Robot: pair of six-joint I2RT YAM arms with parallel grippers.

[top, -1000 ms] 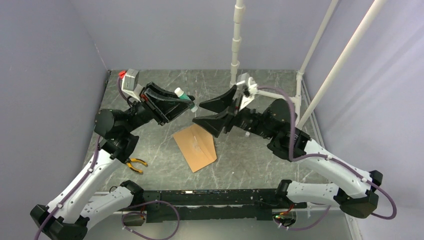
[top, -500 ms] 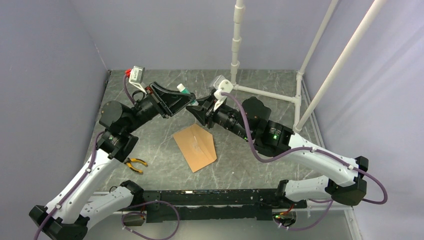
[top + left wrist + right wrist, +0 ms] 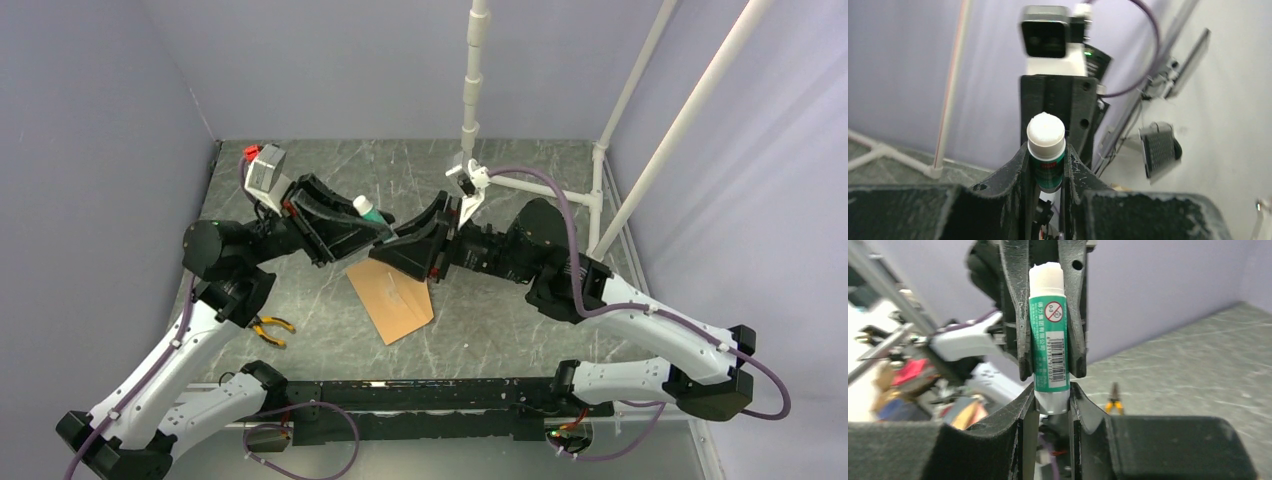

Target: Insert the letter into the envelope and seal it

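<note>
Two pincers meet above the desk (image 3: 520,160) in the top external view. The left pincer (image 3: 380,224) and the right pincer (image 3: 392,240) come tip to tip on a green glue stick (image 3: 367,210) with a white cap. The envelope (image 3: 392,297), brown and pointed at one end, lies flat on the desk just below and nearer than the two tips, touching neither. The letter cannot be told apart from it. Yellow-handled pliers (image 3: 270,327) lie well to its left.

Left wrist view: the left pincer's fingers (image 3: 1020,165) are clamped on the stick's green body (image 3: 1047,167), with the white cap standing clear above them.

Right wrist view: the right pincer (image 3: 1052,405) is clamped on the stick's lower end, and the other pincer's fingers (image 3: 1018,315) grip its upper part from the far side. The label (image 3: 1052,357) faces the camera.
</note>
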